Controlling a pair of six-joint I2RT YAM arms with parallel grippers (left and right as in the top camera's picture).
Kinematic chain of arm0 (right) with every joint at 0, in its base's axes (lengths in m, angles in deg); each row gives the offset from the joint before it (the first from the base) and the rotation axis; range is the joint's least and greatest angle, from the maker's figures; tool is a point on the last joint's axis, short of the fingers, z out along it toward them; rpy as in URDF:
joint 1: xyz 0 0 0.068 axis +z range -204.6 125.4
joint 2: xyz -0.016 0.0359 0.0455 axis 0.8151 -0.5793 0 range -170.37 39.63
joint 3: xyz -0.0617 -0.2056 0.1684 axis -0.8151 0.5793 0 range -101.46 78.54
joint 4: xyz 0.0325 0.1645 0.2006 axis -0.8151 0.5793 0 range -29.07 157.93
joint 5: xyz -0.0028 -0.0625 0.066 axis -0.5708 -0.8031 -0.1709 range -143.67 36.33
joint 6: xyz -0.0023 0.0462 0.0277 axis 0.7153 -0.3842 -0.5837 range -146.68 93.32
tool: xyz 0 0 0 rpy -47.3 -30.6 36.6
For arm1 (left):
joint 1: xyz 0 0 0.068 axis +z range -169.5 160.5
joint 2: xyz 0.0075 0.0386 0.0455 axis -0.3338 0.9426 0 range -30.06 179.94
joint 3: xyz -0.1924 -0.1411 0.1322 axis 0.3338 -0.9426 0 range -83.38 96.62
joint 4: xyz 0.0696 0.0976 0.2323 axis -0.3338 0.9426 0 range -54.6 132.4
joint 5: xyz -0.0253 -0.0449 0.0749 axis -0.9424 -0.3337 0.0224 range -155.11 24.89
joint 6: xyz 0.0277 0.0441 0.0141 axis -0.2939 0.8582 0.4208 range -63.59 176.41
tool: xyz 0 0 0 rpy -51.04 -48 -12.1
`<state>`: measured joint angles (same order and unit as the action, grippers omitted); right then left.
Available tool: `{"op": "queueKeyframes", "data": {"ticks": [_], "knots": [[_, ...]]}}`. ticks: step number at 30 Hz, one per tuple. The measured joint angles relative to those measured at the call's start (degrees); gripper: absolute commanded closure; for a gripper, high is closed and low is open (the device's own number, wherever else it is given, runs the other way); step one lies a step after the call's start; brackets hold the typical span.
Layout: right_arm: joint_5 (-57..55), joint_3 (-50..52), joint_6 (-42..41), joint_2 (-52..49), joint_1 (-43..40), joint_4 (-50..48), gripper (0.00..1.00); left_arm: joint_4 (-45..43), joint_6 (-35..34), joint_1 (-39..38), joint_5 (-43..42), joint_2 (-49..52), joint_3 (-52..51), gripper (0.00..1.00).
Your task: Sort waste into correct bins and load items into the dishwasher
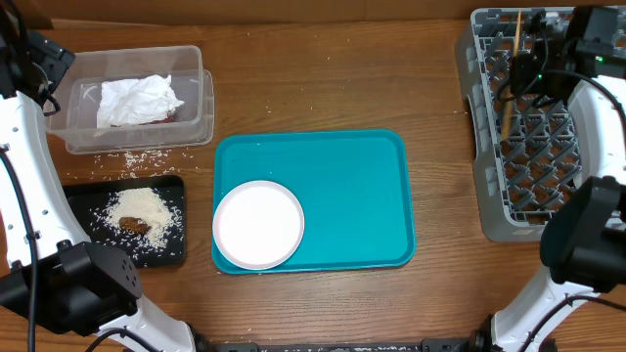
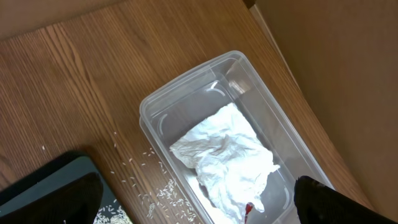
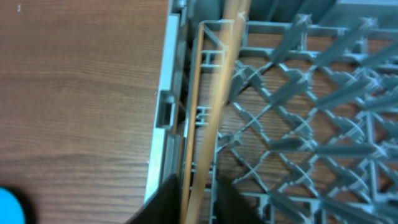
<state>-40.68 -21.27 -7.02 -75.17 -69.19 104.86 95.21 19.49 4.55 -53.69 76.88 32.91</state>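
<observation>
The clear tub [image 1: 196, 59] at the back left holds the crumpled white napkin [image 1: 137, 101] and a bit of red wrapper [image 2: 249, 208]. The black tray [image 1: 80, 200] holds white rice [image 1: 142, 207] and the brown scrap [image 1: 134, 225]. The white plate [image 1: 258, 224] lies on the teal tray. My left gripper [image 2: 196, 205] is open and empty above the tub's near end. My right gripper [image 3: 199, 202] is opening and letting go of the wooden chopsticks [image 3: 211, 124] in the left side of the grey dish rack [image 1: 548, 166]. No bowls or cup are in view.
The teal serving tray [image 1: 352, 196] lies in the middle of the wooden table. Loose rice grains [image 1: 137, 156] lie on the table between the tub and the black tray. The dish rack's left wall [image 3: 165, 106] is right beside the chopsticks.
</observation>
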Motion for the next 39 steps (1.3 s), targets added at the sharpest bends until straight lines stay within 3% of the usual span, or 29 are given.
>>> {"op": "queueKeyframes", "data": {"ticks": [6, 12, 15, 17, 27, 35, 39], "knots": [[0.79, 0.09, -2.16, -0.48, 0.00, 0.28, 0.63, 0.00, 0.00, 0.00, 0.00, 0.00, 0.00, 0.00], [2.29, 0.09, -9.44, -0.44, 0.00, 2.80, 0.60, 0.02, 0.00, 0.00, 0.00, 0.00, 0.00, 0.00], [6.21, 0.09, -13.38, 0.44, 0.00, 6.08, 0.32, 0.00, 0.00, 0.00, 0.00, 0.00, 0.00, 0.00], [9.18, 0.09, -15.98, 2.60, 0.00, 9.27, 0.00, 0.00, 0.00, 0.00, 0.00, 0.00, 0.00, 0.00], [11.82, 0.04, -19.58, 22.45, -1.07, 22.56, 0.00, 0.02, 0.00, 0.00, 0.00, 0.00, 0.00, 0.00], [7.39, -0.02, -24.59, 23.21, -14.86, 29.64, 0.00, 0.02, 0.00, 0.00, 0.00, 0.00, 0.00, 0.00], [14.91, -0.02, -25.03, 23.12, -18.21, 35.17, 0.00, -0.02, 0.00, 0.00, 0.02, 0.00, 0.00, 0.00]]}}
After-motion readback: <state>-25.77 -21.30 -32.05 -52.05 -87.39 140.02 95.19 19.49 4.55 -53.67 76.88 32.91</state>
